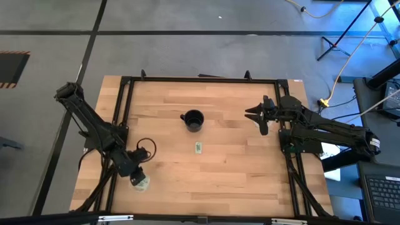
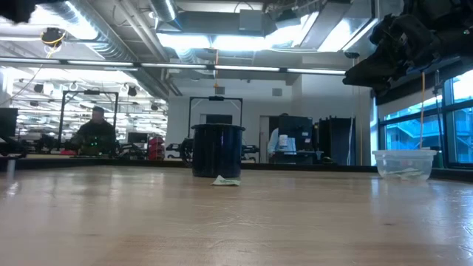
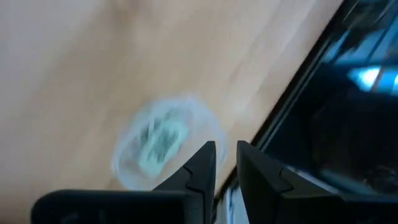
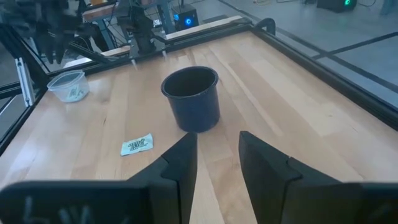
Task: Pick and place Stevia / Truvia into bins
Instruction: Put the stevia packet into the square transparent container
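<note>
One pale green and white Stevia packet (image 1: 198,148) (image 4: 137,145) lies flat on the table just near of the black cup; the low view shows the packet (image 2: 227,181) at the cup's base. A clear round bin (image 1: 141,182) (image 2: 403,164) (image 3: 163,144) (image 4: 68,86) stands at the table's near left corner with packets lying in its bottom. My left gripper (image 1: 136,172) (image 3: 226,149) hangs above that bin's edge, open by a narrow gap, with nothing between the fingers. My right gripper (image 1: 255,119) (image 4: 217,140) waits open at the table's right side, pointing at the cup. A second bin shows partly under my right gripper.
The black cup (image 1: 194,120) (image 2: 217,150) (image 4: 193,98) stands upright at mid table. A black frame rail (image 1: 200,79) runs around the tabletop, and a cable loop (image 1: 145,147) lies by the left arm. People sit in the room beyond the table.
</note>
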Available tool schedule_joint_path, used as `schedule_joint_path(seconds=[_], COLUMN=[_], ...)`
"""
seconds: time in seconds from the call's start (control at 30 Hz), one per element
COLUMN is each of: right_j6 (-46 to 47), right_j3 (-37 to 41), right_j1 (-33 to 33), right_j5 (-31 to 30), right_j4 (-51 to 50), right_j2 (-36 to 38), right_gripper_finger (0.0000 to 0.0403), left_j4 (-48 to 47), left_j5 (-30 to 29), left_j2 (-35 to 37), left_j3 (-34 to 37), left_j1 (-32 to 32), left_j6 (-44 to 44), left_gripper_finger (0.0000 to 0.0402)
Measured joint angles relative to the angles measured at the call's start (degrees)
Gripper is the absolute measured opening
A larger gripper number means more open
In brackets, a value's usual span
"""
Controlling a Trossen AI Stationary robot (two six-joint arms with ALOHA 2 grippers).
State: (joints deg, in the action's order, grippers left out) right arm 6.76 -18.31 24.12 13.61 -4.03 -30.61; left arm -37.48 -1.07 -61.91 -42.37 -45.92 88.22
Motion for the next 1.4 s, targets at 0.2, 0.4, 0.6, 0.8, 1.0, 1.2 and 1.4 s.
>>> schedule_joint_path(seconds=[0.2,0.4,0.6,0.8,1.0,1.2,1.4], right_j6=[-1.3,-4.1,-6.0,-8.7,-7.0,-8.7,-9.1], right_j3=[0.0,0.0,-5.0,-10.1,-14.0,-22.0,-32.6], right_j1=[-0.1,-3.6,-10.9,-20.1,-27.4,-32.0,-33.9], right_j5=[0.0,0.0,-2.8,-9.5,-18.7,-21.8,-21.8], right_j4=[0.7,7.4,9.7,10.7,19.1,24.0,21.9], right_j2=[0.0,-3.1,-12.1,-26.5,-42.2,-58.0,-70.6], right_gripper_finger=[0.0122,0.0122,0.0122,0.0122,0.0122,0.0122,0.0096], left_j4=[0.0,0.1,0.1,0.5,0.9,3.5,3.4], left_j5=[-11.8,-14.8,-15.4,-15.3,-12.1,-10.3,-9.1], left_j2=[3.5,3.6,2.0,-0.9,-5.2,-9.3,-10.7], left_j3=[0.0,0.0,0.0,0.0,0.0,0.0,0.0], left_j1=[5.5,14.5,22.7,28.1,30.5,31.1,30.9], left_j6=[-5.1,-15.6,-27.0,-32.6,-34.8,-37.0,-38.7], left_gripper_finger=[0.0059,0.0059,0.0059,0.0059,0.0059,0.0059,0.0059])
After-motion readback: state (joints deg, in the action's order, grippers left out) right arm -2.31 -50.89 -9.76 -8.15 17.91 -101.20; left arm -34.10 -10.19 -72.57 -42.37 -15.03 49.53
